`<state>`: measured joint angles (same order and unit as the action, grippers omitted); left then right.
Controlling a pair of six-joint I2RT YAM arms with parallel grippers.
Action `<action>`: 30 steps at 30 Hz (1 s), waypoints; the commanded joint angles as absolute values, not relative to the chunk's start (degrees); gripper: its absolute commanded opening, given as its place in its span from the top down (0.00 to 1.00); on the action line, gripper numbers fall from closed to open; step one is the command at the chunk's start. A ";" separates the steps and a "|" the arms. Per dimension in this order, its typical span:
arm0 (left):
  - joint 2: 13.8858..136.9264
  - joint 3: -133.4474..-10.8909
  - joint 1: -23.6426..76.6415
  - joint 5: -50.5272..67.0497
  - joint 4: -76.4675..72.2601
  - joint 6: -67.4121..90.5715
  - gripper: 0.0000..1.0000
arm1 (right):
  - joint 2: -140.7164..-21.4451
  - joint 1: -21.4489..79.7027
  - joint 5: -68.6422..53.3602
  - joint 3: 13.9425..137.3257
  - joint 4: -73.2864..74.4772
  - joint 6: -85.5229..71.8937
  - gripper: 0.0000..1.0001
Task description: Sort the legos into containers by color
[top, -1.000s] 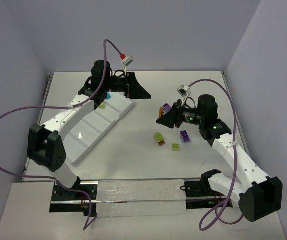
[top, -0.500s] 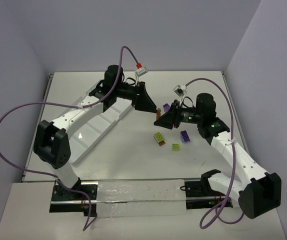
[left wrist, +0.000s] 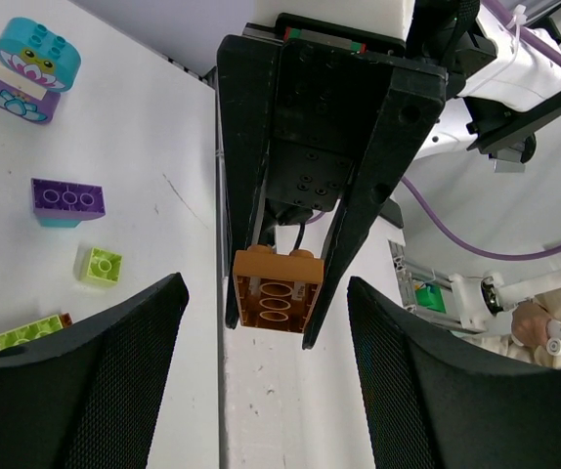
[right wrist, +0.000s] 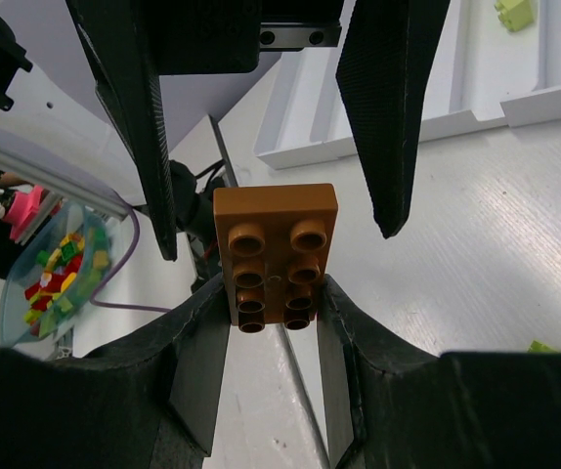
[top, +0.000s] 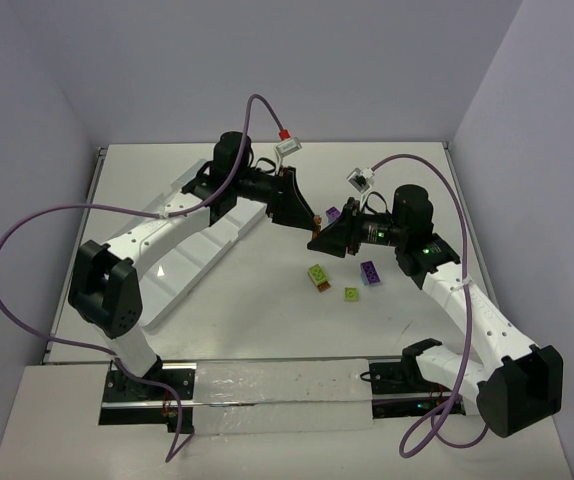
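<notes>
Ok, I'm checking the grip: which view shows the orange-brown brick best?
Right wrist: the orange-brown brick fills the centre, studs facing the camera, pinched in the right gripper. Left wrist shows its hollow underside. Top external shows only a brown speck.

Table centre: blocked. The left gripper (left wrist: 266,288) and the right gripper (right wrist: 275,298) meet tip to tip around an orange-brown brick (right wrist: 275,256).
Left side: white tray (top: 182,262) lying under the left arm.
Near the right gripper: purple brick (top: 371,272), lime-and-brown brick (top: 318,275), small lime brick (top: 351,294).
Passable: bare table (top: 267,320) nearer than these bricks.
</notes>
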<state>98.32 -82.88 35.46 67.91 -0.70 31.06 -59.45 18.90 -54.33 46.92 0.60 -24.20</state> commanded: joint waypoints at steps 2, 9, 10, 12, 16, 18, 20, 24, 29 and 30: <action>99.28 -87.43 36.83 69.96 -2.39 29.88 0.28 | -59.85 19.67 -55.13 49.56 -1.60 -23.99 0.98; 99.93 -86.66 37.09 71.19 -5.71 32.34 0.34 | -59.75 19.69 -54.58 49.83 -0.62 -23.20 0.97; 99.97 -86.66 37.17 71.32 -5.84 32.39 0.38 | -59.81 19.65 -54.50 49.75 -0.74 -23.33 0.97; 100.02 -86.67 37.27 71.46 -5.89 32.43 0.46 | -59.86 19.60 -54.41 49.65 -0.90 -23.47 0.97; 100.22 -86.95 37.35 71.54 -5.37 32.47 0.86 | -60.11 19.60 -54.18 49.47 -1.06 -23.66 0.97; 100.48 -87.16 37.35 71.53 -4.44 31.88 1.00 | -60.01 19.60 -53.59 49.30 -1.10 -23.80 0.97; 100.75 -86.86 37.27 71.33 -3.86 31.61 1.00 | -59.79 19.60 -53.32 49.15 -0.67 -23.58 0.95; 100.30 -86.26 36.32 68.28 -2.10 30.96 1.00 | -59.34 19.53 -51.93 49.04 1.38 -22.91 0.56; 98.61 -82.31 32.02 63.81 -3.29 34.22 1.00 | -58.27 19.60 -44.81 49.59 7.37 -21.18 0.00; 98.17 -81.17 30.82 62.56 -3.55 34.49 1.00 | -57.83 19.60 -43.72 49.72 8.70 -20.74 0.00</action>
